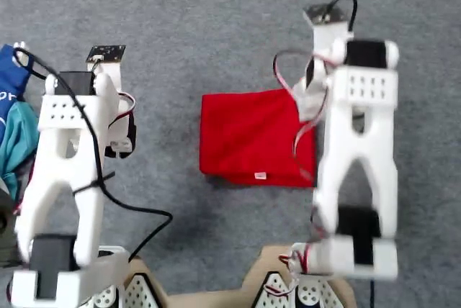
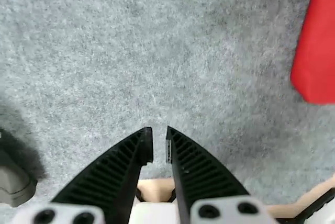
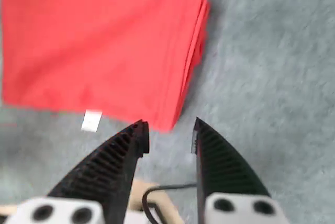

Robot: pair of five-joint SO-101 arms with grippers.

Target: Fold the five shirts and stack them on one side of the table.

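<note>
Right pincer [image 3: 168,132] hangs with jaws apart above the folded red shirt [image 3: 99,41] mid-surface [image 1: 216,27]. Left pincer [image 2: 159,144], nearly together and empty, is near blue and teal shirts [image 1: 13,117] at the left edge.

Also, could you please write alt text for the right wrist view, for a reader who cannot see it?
A folded red shirt lies on the grey table cover, a small white tag at one edge. The right gripper has its two black fingers open, holding nothing, their tips near one corner of the shirt.
</note>
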